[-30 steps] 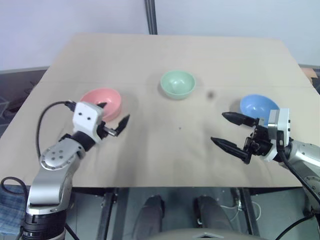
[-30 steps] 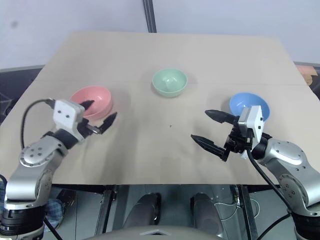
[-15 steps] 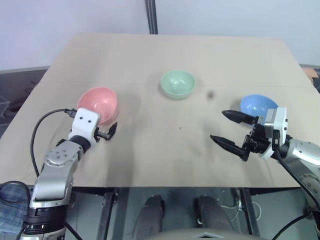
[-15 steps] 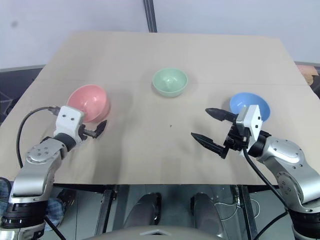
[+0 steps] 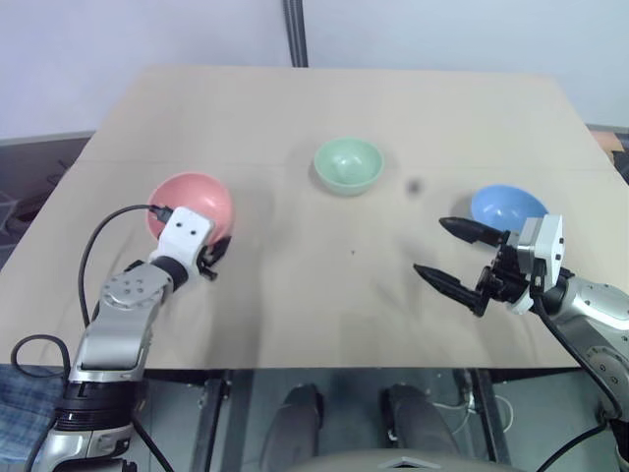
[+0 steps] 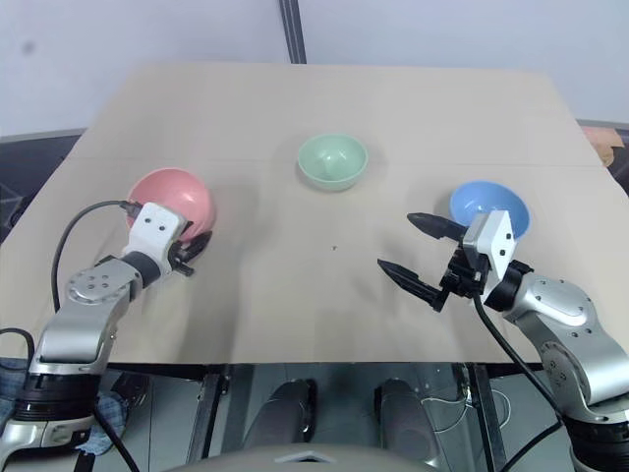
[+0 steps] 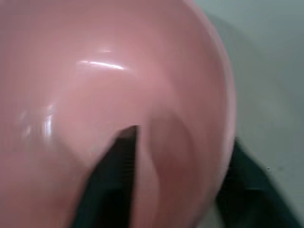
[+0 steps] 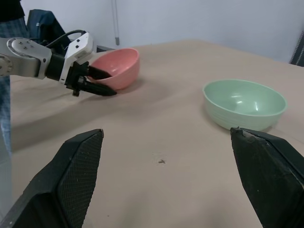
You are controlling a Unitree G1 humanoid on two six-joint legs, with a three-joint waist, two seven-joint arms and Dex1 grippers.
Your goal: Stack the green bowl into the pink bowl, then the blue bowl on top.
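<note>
Left eye view: the left end effector (image 5: 210, 258) is closing on the near rim of the pink bowl (image 5: 193, 199), one finger inside the bowl and one outside; a second ago it stood wide, short of the bowl.
Right eye view: the right end effector (image 6: 421, 256) hangs wide and empty just beside the blue bowl (image 6: 488, 207), unchanged; the green bowl (image 6: 333, 160) sits apart on the tabletop (image 6: 324, 295), beyond the pink bowl toward the centre.
Left wrist view: pink wall between the dark fingers (image 7: 111, 183), not yet pinched.
Right wrist view: shows the left fingers still apart at the rim; the green bowl is untouched.
Judgement: base bowl not yet secured; stacking not yet begun.
</note>
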